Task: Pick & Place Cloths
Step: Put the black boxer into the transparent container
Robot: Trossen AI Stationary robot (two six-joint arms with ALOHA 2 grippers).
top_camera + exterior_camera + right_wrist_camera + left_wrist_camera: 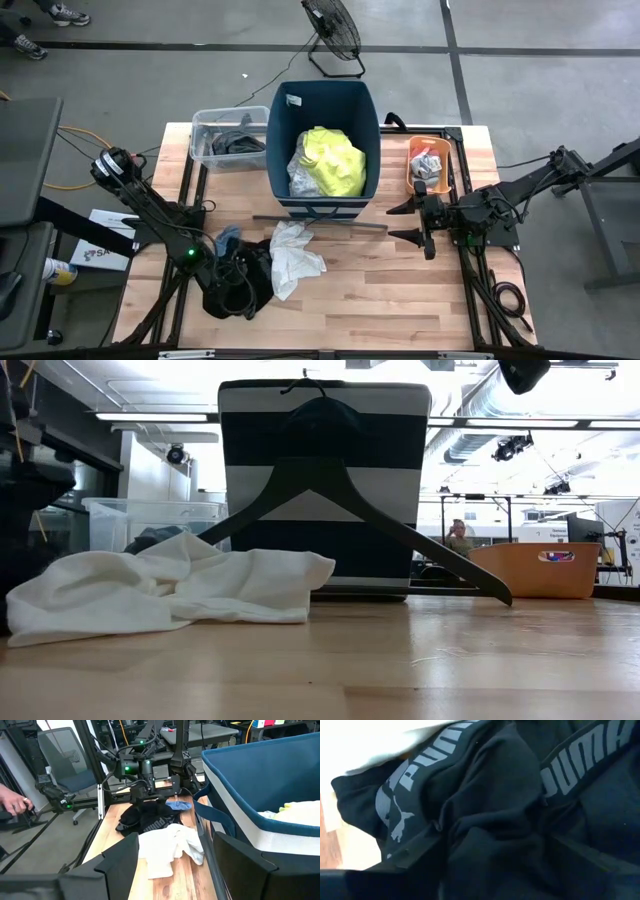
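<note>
My left gripper (232,285) is down on the black clothes (240,280) near the table's (400,300) front-left edge, jaws spread to grab — right gripper (420,222) waits released beside the bin (322,105).

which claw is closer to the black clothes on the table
Left. The left claw is right on top of the black clothes, beside the white cloth. The right claw waits well off, across the table by the orange tub.
</note>
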